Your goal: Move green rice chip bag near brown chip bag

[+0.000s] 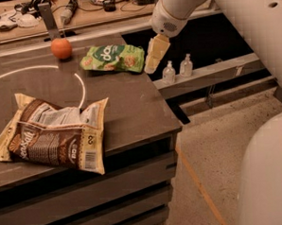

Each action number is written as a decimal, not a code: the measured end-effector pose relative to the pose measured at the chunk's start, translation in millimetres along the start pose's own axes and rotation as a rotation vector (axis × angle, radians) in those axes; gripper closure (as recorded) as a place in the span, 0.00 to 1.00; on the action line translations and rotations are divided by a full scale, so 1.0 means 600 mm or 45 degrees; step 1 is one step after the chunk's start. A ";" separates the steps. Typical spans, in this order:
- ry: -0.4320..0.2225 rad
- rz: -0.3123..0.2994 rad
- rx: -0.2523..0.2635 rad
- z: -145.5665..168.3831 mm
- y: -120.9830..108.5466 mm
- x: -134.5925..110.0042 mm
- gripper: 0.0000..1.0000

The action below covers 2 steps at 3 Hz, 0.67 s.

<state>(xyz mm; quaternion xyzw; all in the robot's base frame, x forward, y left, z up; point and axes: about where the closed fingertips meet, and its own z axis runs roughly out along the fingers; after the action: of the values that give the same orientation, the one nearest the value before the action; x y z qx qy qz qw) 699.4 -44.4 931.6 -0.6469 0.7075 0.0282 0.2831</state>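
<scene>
The green rice chip bag [113, 58] lies flat at the far right edge of the dark counter [131, 110]. The brown chip bag [54, 132] lies crinkled at the front left of the counter, well apart from the green bag. My gripper [155, 57] hangs from the white arm just right of the green bag, at the counter's right edge, fingers pointing down. It holds nothing that I can see.
An orange [61, 48] sits left of the green bag. Two small clear bottles [176, 69] stand on a lower shelf to the right of the counter. A cluttered workbench [78, 9] runs behind. A white curved line [80, 87] marks the counter top.
</scene>
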 end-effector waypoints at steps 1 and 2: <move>0.000 0.003 -0.013 0.013 -0.002 -0.005 0.00; -0.024 0.037 -0.012 0.059 -0.012 -0.008 0.00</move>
<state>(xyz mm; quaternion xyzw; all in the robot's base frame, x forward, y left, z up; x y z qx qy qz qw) 718.7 -26.7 906.6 -0.6376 0.7140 0.0416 0.2862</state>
